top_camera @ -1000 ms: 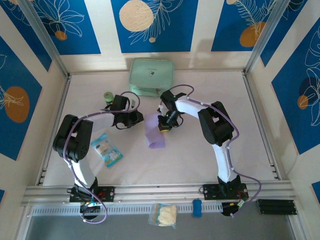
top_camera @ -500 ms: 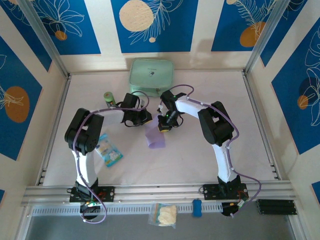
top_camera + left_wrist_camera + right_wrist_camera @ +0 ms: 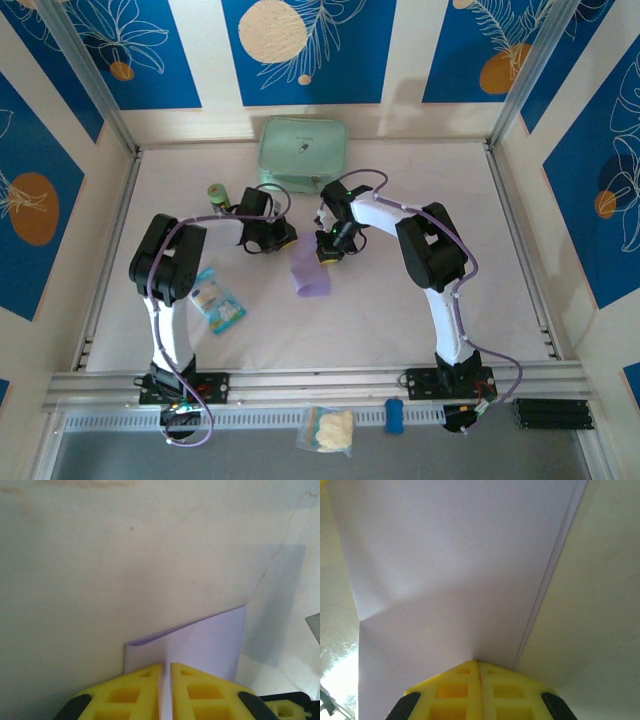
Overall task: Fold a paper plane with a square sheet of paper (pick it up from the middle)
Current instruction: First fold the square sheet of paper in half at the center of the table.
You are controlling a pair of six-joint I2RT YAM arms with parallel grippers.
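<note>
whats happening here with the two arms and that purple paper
Two robot arms are working on a folded sheet of thin lavender-purple paper near the middle of the white table. The left arm has its jaws slightly apart over one edge of it, and the right arm has its jaws shut on another part, so only the right can be gripping it. No pointed dart shape shows yet.

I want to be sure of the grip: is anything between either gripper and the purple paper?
Nothing visible is. The left gripper's yellow fingers are slightly apart directly over the purple paper, and the right gripper's are shut at it.
</note>
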